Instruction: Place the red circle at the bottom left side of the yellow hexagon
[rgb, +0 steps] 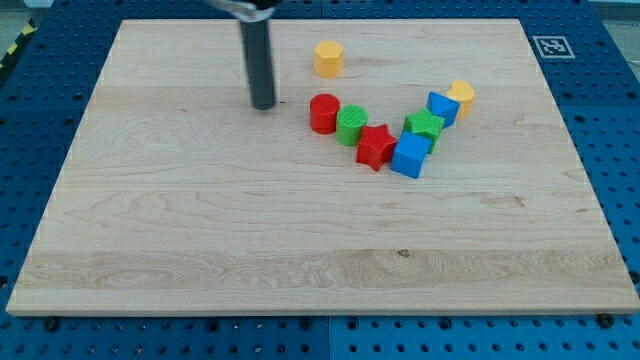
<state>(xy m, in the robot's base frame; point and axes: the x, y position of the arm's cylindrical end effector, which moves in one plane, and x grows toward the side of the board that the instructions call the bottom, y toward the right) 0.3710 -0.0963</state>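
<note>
While the rod stands on the wooden board (200, 230), the red circle (323, 113) shows as a short, glossy red cylinder, upright, flat face up. It sits below and just to the view's left of the yellow hexagon (327, 59), apart from it with bare wood between. On its right side it touches the green cylinder (351, 125). From there a chain of blocks runs rightward: red star (375, 147), blue cube (409, 156), a green block (424, 125) of unclear shape, a second blue block (442, 107), and a yellow block (461, 95) at the far end. No containers on the board; all blocks lie directly on the wood. The rod carries no jaws and holds nothing. Its tip (263, 105) rests on the board to the view's left of the red circle, near it, not touching any block.
</note>
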